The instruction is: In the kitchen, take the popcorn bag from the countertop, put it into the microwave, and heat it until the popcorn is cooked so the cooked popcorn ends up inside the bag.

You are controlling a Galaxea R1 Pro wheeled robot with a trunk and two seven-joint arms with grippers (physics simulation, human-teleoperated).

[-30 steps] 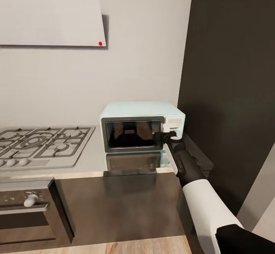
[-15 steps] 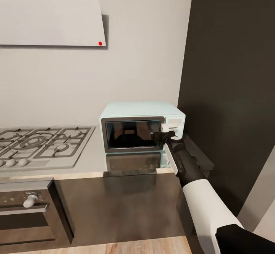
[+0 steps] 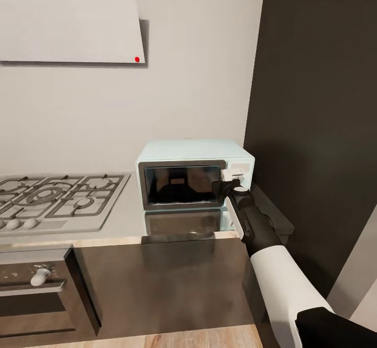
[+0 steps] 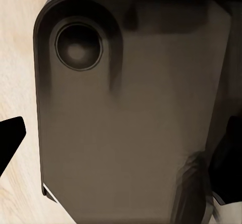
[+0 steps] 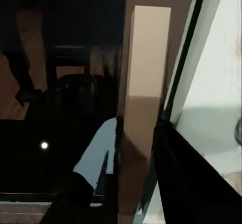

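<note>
Mint-blue microwave [image 3: 195, 174] sits on the table [image 3: 125, 217], beside the hob [image 3: 57, 199]. Right claw [image 3: 222, 186] presses at its door's right edge; I cannot tell its grip.

Gas hob [image 3: 55, 199] with grey grates sat well left of tool, three pale knobs [image 3: 13, 224] along front edge. White hood [image 3: 70, 23] with red dot [image 3: 137, 59] hung above hob. Dark built-in oven [image 3: 42, 293] below. Tall dark panel [image 3: 319, 102] stood right of tool.
</note>
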